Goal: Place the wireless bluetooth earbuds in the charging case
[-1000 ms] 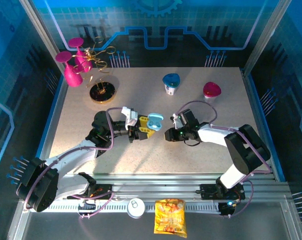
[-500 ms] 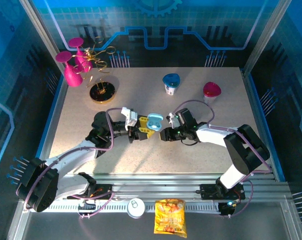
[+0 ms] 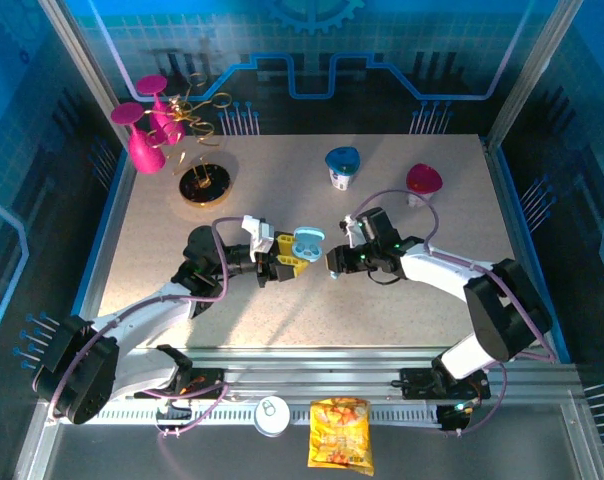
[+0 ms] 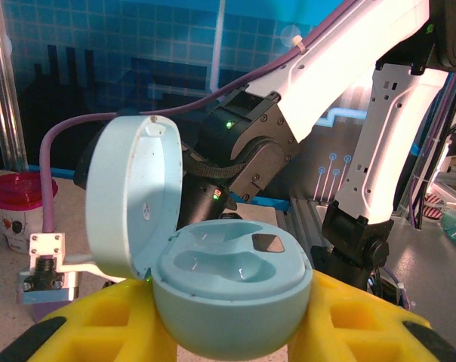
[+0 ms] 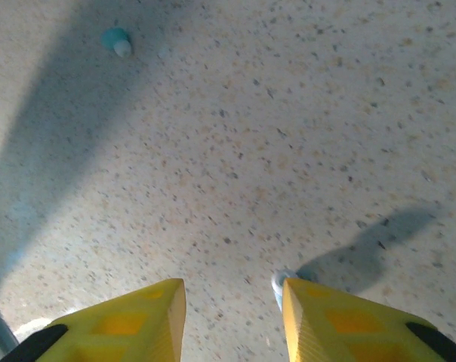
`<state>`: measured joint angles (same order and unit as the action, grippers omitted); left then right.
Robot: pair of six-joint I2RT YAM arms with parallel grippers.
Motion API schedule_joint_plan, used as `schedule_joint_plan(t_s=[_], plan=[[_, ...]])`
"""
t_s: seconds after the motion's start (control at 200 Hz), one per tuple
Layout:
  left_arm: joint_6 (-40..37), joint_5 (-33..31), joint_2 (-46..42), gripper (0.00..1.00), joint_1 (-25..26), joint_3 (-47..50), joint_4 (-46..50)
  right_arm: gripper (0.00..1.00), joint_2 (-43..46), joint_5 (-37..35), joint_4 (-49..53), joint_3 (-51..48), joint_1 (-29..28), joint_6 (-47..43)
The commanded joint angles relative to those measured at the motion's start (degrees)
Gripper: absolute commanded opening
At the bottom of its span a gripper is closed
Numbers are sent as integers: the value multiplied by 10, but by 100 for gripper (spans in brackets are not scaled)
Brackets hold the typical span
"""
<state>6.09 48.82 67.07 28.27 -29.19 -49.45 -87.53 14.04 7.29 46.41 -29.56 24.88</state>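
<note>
Status check: not far along tbh. My left gripper (image 3: 291, 260) is clamped on the case (image 4: 232, 294), holding it up over the middle of the table (image 5: 303, 113) with the lid (image 4: 130, 204) flipped open. Both wells (image 4: 213, 260) look empty, so nothing's seated yet.

My right gripper (image 5: 232, 296) is low over the table just right of the case, fingers apart with nothing between them. One pale blue bud (image 5: 116, 39) lies on the bare table, off ahead of it and well apart from the fingers. There's also a small pale thing (image 5: 279, 282) right against the inner edge of one finger. Could be the other bud, can't tell.

So what's left, I'd say: grab each bud, drop it into its well, probably close the lid.
</note>
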Motion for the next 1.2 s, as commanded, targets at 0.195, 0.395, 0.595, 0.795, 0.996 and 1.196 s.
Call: schedule_joint_plan(t_s=[0.195, 0.395, 0.595, 0.795, 0.996, 1.196], plan=[[-18, -39, -83, 34, -4, 25, 15, 38, -44, -67, 105, 62, -28, -49], [-53, -51, -120, 34, -4, 21, 82, 38, -101, -77, 111, 98, -45, -57], [-64, -51, -118, 34, -4, 13, 100, 32, -135, -81, 108, 119, -51, -53], [-64, -45, -101, 35, -4, 0, 98, 23, -140, -89, 108, 116, -39, -45], [-59, -37, -79, 35, -4, -12, 87, 11, -135, -80, 104, 102, -20, -46], [-55, -30, -61, 34, -4, -25, 82, 4, -131, 1, 53, 76, 9, -29]])
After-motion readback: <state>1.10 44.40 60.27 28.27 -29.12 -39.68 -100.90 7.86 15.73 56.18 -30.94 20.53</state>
